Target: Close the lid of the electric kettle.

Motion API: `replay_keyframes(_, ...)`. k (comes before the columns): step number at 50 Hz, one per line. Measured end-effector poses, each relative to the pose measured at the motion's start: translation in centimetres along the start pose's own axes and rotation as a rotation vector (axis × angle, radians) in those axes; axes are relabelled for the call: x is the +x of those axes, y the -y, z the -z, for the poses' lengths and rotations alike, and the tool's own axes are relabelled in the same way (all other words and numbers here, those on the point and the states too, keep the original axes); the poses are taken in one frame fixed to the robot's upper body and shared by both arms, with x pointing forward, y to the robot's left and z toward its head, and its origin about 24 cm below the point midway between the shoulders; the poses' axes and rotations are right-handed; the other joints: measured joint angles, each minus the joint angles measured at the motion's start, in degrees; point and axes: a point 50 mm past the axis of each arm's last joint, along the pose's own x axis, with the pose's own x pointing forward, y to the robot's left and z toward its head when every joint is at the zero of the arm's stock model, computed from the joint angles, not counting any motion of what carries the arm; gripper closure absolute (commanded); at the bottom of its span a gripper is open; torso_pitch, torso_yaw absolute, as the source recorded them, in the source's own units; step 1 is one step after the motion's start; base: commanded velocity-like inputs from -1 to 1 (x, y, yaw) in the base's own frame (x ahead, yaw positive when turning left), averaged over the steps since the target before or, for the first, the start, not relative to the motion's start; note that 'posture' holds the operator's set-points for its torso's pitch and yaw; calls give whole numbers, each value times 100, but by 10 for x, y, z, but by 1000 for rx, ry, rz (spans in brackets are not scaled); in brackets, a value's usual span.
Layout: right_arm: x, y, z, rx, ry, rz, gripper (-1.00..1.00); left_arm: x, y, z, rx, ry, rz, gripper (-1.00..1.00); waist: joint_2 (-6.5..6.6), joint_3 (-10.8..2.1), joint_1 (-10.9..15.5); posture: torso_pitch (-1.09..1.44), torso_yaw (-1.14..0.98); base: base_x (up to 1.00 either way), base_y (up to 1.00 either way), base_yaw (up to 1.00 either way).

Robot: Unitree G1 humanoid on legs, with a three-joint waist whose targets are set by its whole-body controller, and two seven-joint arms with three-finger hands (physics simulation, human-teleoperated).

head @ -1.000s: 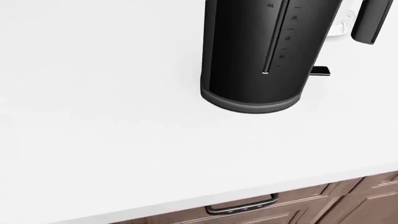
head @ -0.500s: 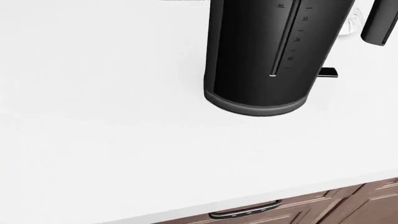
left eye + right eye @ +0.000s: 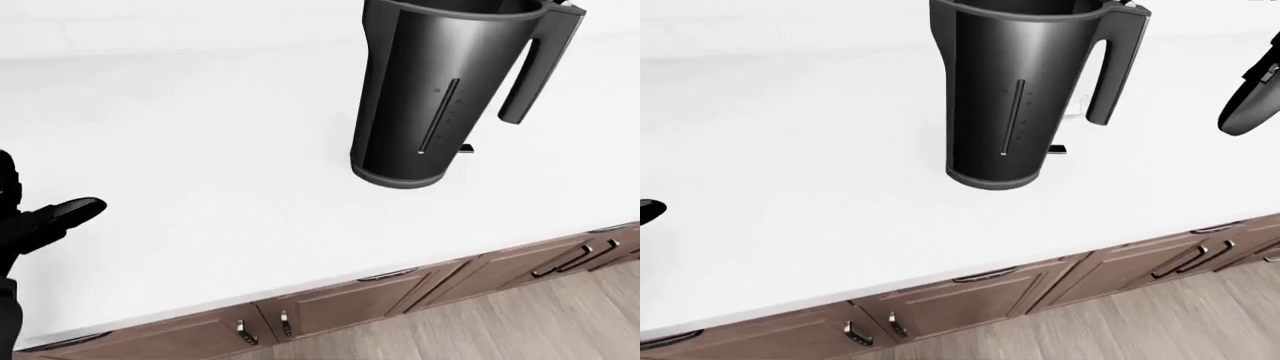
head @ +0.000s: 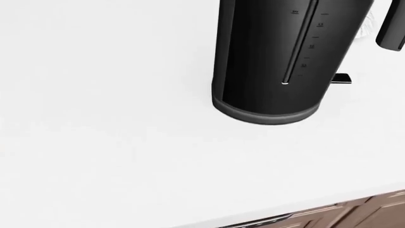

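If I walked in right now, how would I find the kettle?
Look at the long white counter above the brown cabinet doors. Toward the right in the left-eye view stands the kettle, tall and black, with a curved handle on its right side. It stands in front of a white object on the counter, and its top looks open.

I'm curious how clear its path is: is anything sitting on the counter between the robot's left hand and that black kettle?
Nothing: in the left-eye view only bare white counter lies between the left hand and the kettle.
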Motion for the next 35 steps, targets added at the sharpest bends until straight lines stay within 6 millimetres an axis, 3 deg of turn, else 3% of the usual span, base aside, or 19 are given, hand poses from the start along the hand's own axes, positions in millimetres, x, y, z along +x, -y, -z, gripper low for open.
replay_keyframes(12,0,-6,-13,-39,39,-6,-99,8,-1,21,-10,-27,2,-100,55,0,-29,0,0,0,0,0)
replay_keyframes(20,3,-21,-27,-74,93,-39,-99,3,1,6,-2,12,6,-100,59,-13,-52,0,0,0,0,0)
replay_keyframes(35,7,-35,-36,-88,134,-20,-99,7,-1,15,-8,-7,-2,-100,127,-44,-118,0,0,0,0,0)
